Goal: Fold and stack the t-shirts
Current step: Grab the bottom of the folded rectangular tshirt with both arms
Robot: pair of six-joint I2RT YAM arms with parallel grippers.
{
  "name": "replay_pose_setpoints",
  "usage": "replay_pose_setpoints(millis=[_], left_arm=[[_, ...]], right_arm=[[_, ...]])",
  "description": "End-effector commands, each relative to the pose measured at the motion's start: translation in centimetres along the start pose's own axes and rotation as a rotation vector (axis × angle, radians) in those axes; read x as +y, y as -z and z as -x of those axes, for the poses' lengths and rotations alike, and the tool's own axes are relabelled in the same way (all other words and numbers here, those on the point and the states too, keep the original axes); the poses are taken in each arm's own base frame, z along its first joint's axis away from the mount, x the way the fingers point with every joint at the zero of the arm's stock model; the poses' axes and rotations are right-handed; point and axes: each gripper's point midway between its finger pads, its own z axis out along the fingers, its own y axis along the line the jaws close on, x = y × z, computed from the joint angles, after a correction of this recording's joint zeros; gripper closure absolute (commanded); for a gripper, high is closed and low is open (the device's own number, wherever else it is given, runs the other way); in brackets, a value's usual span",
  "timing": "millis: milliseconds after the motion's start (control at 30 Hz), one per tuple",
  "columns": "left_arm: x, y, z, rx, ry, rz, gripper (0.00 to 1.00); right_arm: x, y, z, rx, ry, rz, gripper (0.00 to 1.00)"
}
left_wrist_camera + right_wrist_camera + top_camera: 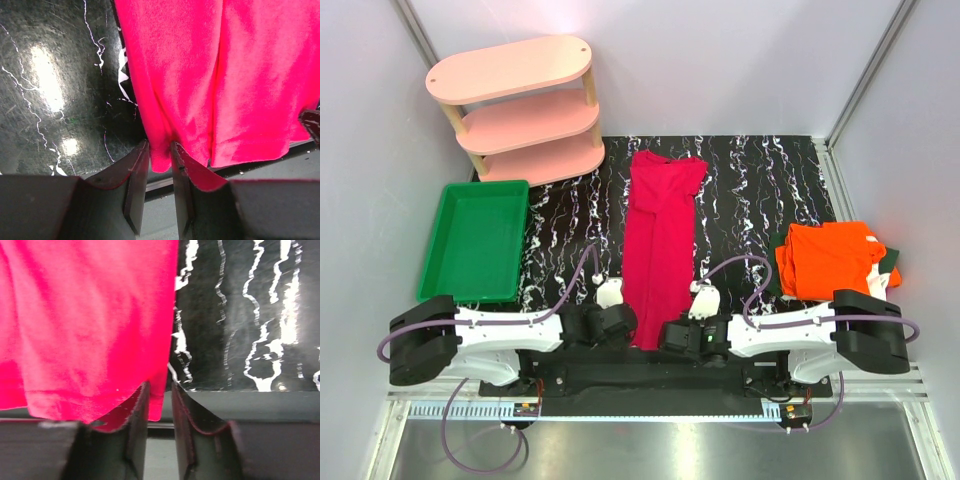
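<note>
Crimson t-shirt [662, 235] lies as a long narrow strip on the black marbled table [760, 190], w/ its near hem at both grippers and the rest stretching straight ahead of them.

L gripper [160, 146]: fingers [136, 180] nearly together, the hem's left corner between them and cloth filling the gap, but it's still closing on the shirt, not gripping it yet.

R gripper [160, 386]: gap is narrow too. The hem's right corner hangs into it and touches the finger on the shirt's side. A dark sliver shows btwn the cloth and the other finger, so can't tell if it's clamped.

Orange t-shirt [825, 258] is folded, well out to the right of the R fingers, on top of a dark green t-shirt [891, 262] that peeks out at its right edge.

Green tray [432, 270] sits left of the L fingers and further ahead. Pink shelf [515, 100] is beyond the tray, at the back-left.
</note>
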Motion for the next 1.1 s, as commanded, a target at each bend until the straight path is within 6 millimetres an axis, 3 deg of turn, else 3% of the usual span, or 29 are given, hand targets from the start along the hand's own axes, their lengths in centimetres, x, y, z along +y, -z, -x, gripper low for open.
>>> replay_pose_setpoints(millis=[0, 200, 400, 500, 567, 733, 867, 1067], left_arm=[[3.3, -0.1, -2.7, 0.084, -0.034, 0.089, 0.7], [3.5, 0.0, -2.9, 0.086, -0.033, 0.085, 0.73], [3.5, 0.2, -2.8, 0.079, -0.036, 0.084, 0.8], [3.6, 0.2, -2.7, 0.075, -0.038, 0.086, 0.89], [3.5, 0.2, -2.6, 0.069, -0.039, 0.085, 1.0], [2.9, 0.3, -1.8, 0.045, -0.056, 0.076, 1.0], [2.0, 0.7, -0.6, 0.008, -0.071, 0.072, 1.0], [1.4, 0.7, -0.1, -0.001, -0.076, 0.077, 1.0]], right_arm=[[-2.1, -0.9, -4.8, 0.164, -0.003, -0.063, 0.73], [-2.2, -0.6, -5.4, 0.179, -0.026, -0.062, 1.0], [-2.0, -0.2, -4.6, 0.144, -0.016, -0.071, 1.0], [-1.8, -0.1, -4.0, 0.119, -0.013, -0.068, 1.0], [-1.8, 0.1, -3.6, 0.102, -0.001, -0.073, 1.0], [-1.4, 0.8, -1.2, 0.015, 0.046, -0.09, 1.0], [0.3, 1.9, 0.8, -0.051, 0.073, -0.068, 1.0], [0.3, 2.2, 1.6, -0.078, 0.085, -0.078, 1.0]])
